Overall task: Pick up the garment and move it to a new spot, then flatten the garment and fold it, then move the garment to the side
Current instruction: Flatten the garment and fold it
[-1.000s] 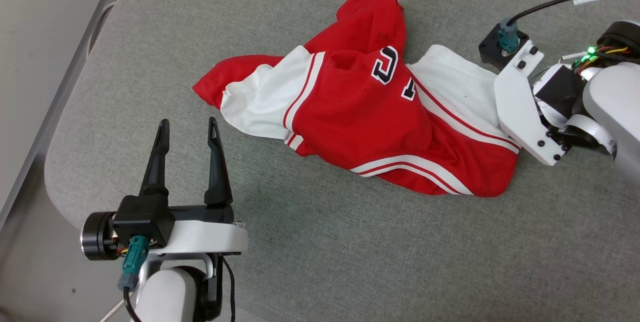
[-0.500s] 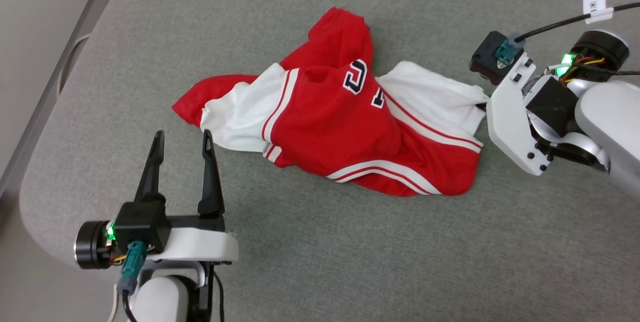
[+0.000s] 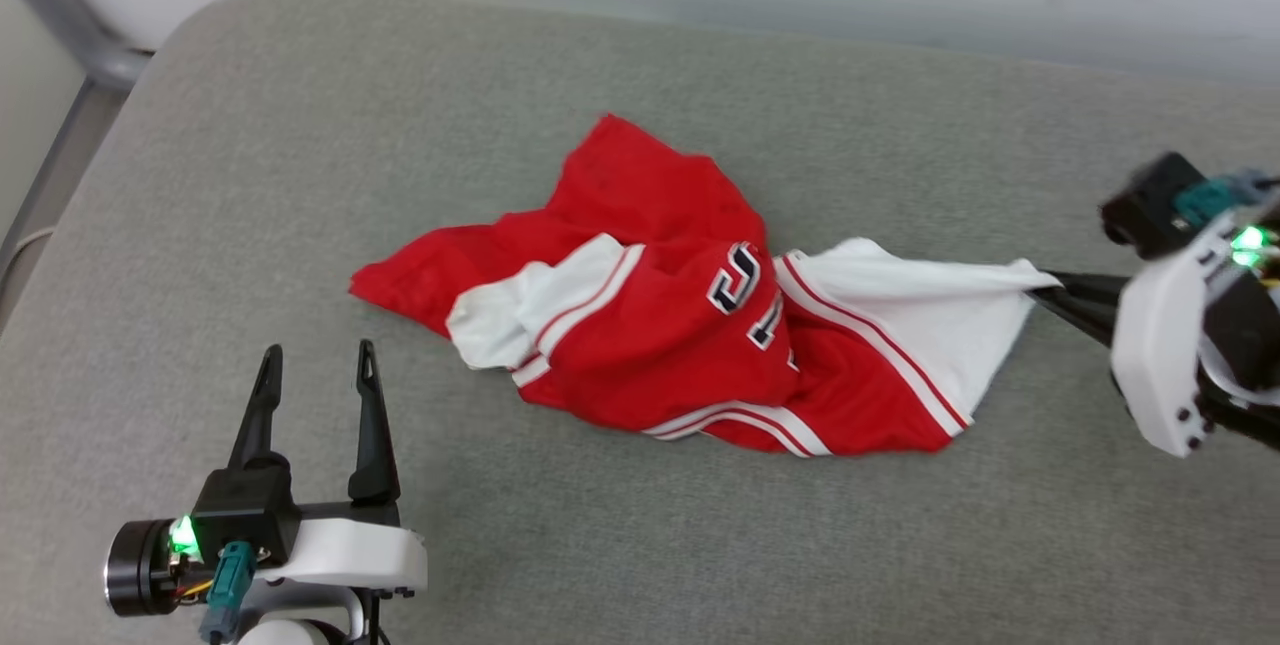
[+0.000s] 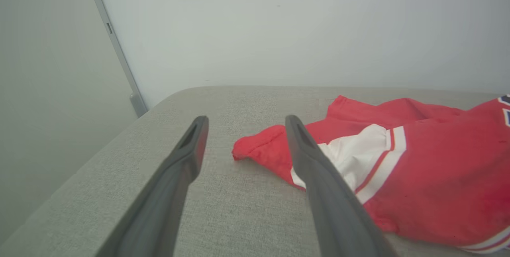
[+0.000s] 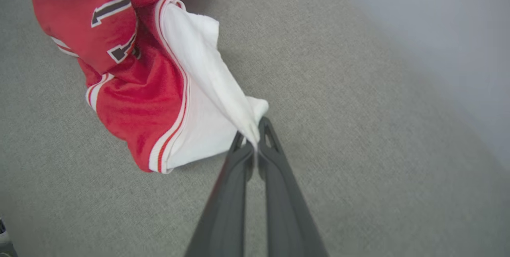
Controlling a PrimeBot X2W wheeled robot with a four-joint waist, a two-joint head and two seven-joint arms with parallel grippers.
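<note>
Head view first: the garment [image 3: 650,325] lies crumpled in the middle of the grey padded surface [image 3: 700,545]. Its red body is bunched, striped trim curls along the near edge, and scraps of black, white-edged lettering show on top. One white sleeve [image 3: 920,325] is drawn out taut to the right, where the right gripper [image 3: 1040,293] has its fingers pressed together on the sleeve's tip. At lower left the left gripper [image 3: 318,350] has its fingers spread wide, holding nothing, near the shirt's left end but apart from it.

Left wrist view: the left gripper [image 4: 246,119] gapes over bare upholstery, and the garment [image 4: 418,169] lies off to the right with a red corner just beyond the fingertips, untouched.

Right wrist view: the right gripper [image 5: 254,137] is pinched tight on white sleeve cloth, which is pulled up into a ridge. The rest of the garment [image 5: 131,89] rests on the surface beyond.
</note>
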